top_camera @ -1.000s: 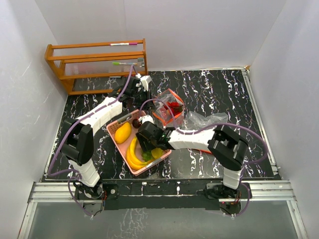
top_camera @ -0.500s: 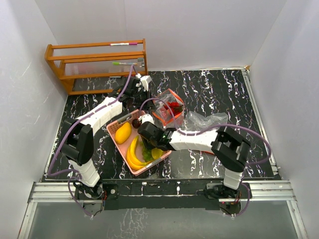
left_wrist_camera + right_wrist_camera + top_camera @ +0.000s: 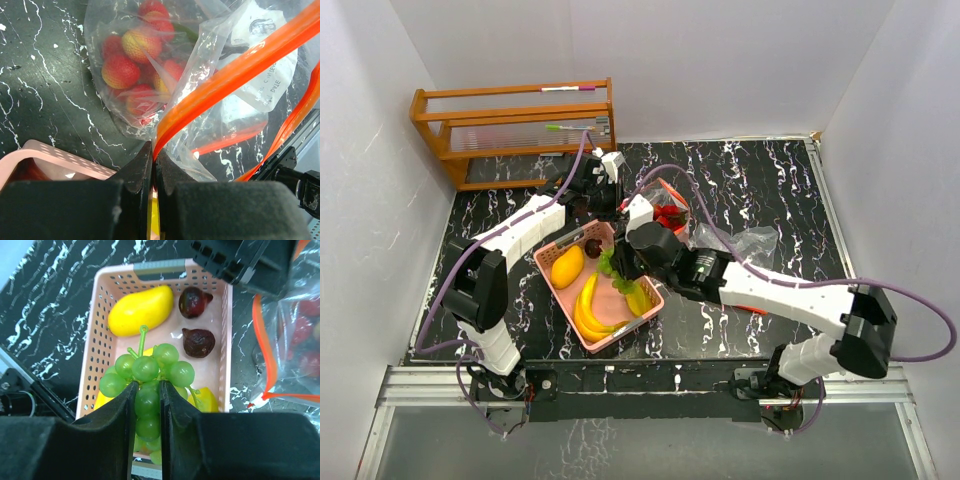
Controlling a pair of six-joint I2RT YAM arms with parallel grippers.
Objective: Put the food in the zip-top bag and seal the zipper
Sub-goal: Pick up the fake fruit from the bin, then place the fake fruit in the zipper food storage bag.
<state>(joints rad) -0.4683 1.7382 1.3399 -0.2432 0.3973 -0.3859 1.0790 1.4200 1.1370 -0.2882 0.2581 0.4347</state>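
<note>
**Landmark:** pink basket (image 3: 95, 340), standing on the black marbled tabletop (image 3: 760, 190).

1. Green grape bunch (image 3: 146, 367): raised above the basket's middle, clamped between the jaws of the right gripper (image 3: 148, 390).
2. Yellow mango (image 3: 140, 310): inside the basket, along its left wall.
3. Two dark red fruits (image 3: 192, 302): inside the basket, at its far end.
4. Banana bunch (image 3: 588, 310): inside the basket, at its near end, partly under the grapes.
5. Zip-top bag (image 3: 210, 45): just beyond the basket's far right corner, holding round, bumpy red-and-yellow fruits (image 3: 120, 71).
6. Left gripper (image 3: 152, 150): at the basket's far edge, jaws pressed together on the bag's orange zipper strip (image 3: 225, 80).
</note>
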